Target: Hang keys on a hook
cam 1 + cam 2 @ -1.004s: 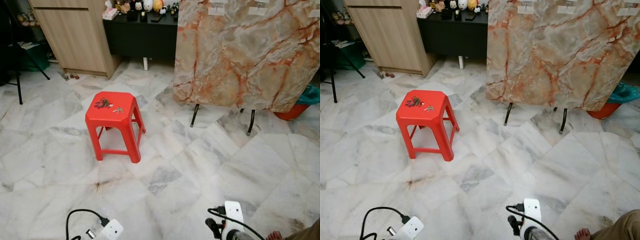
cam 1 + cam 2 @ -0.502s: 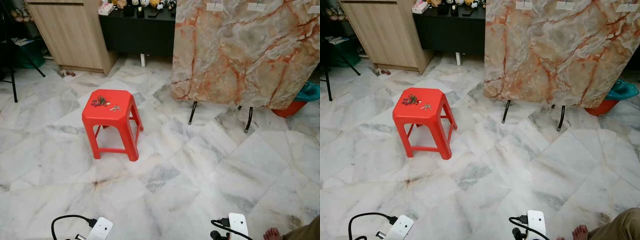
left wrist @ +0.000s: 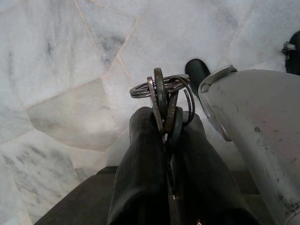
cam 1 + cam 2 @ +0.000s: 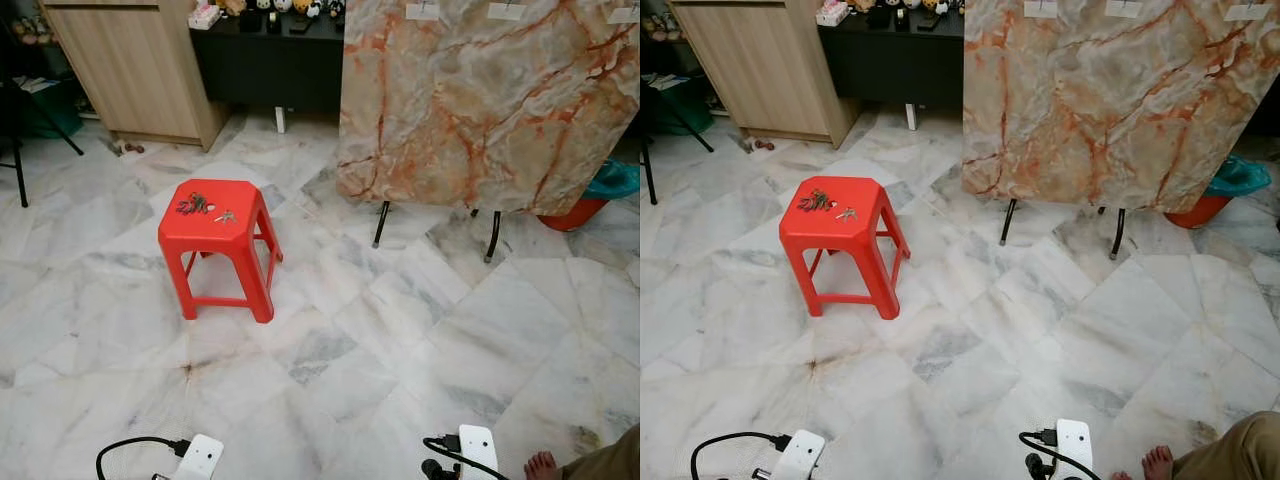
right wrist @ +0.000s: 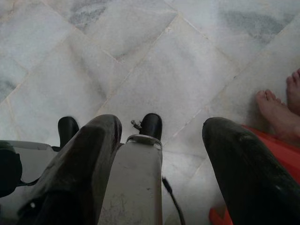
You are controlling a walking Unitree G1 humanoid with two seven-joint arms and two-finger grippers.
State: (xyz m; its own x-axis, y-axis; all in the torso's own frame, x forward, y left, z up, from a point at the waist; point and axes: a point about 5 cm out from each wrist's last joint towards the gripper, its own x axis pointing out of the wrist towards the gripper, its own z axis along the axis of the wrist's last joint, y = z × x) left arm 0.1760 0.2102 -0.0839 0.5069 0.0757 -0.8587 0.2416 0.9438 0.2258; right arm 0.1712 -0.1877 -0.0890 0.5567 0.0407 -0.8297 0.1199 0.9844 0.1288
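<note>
In the left wrist view my left gripper (image 3: 164, 124) is shut on a bunch of metal key rings and keys (image 3: 161, 89), held over the marble floor. My right gripper (image 5: 161, 136) hangs open above the floor with nothing between its fingers (image 5: 93, 145). Ahead on the left stands a red plastic stool (image 4: 215, 240). On its seat lie a bunch of keys with red parts (image 4: 193, 205) and a smaller set of keys (image 4: 227, 216). Right of the stool, a marbled orange-grey board (image 4: 480, 100) stands on thin black legs. Small white hooks (image 4: 422, 10) sit along its top edge.
A wooden cabinet (image 4: 135, 65) and a black sideboard (image 4: 265, 60) line the back wall. A tripod leg (image 4: 15, 170) is at far left, and a red basin (image 4: 575, 215) behind the board. A person's bare foot (image 4: 543, 465) is at bottom right. White units with black cables (image 4: 476, 447) show at the bottom edge.
The whole view has shifted slightly as the camera moved. The stool, the keys on it and the board stay where they were.
</note>
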